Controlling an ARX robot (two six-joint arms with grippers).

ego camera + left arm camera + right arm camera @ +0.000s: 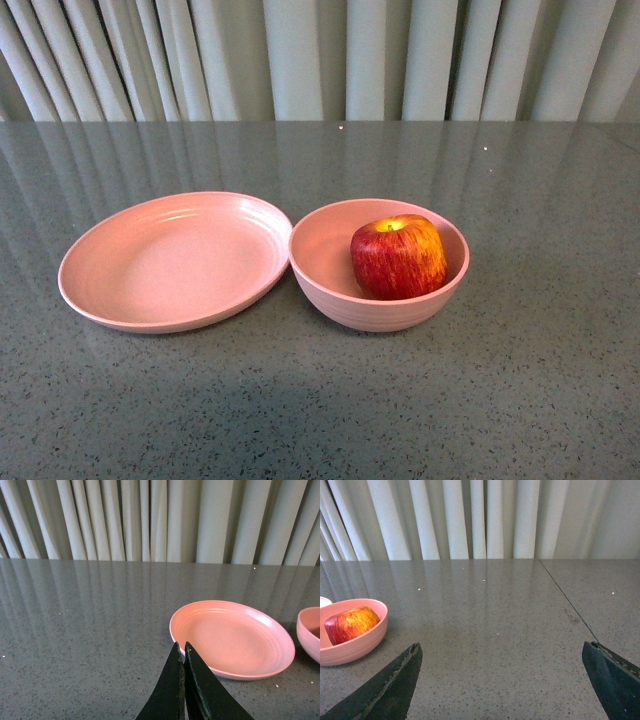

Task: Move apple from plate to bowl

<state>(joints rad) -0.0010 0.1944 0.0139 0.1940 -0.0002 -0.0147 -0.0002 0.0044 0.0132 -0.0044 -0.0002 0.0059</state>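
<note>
The red apple [398,257] with yellow streaks sits inside the deep pink bowl [320,262], stem hollow up. Beside the bowl, to its left and touching its rim, lies the shallow pink plate [170,262] with nothing on it. Neither arm shows in the front view. In the left wrist view my left gripper [181,647] is shut with its black tips together, just short of the plate [232,639]; the bowl's edge [307,630] shows at the side. My right gripper [502,647] stands wide open over bare table, well apart from the bowl [357,642] and apple [351,624].
The grey speckled table [520,400] runs back to pale pleated curtains [320,55]. A thin seam [567,600] crosses the tabletop in the right wrist view.
</note>
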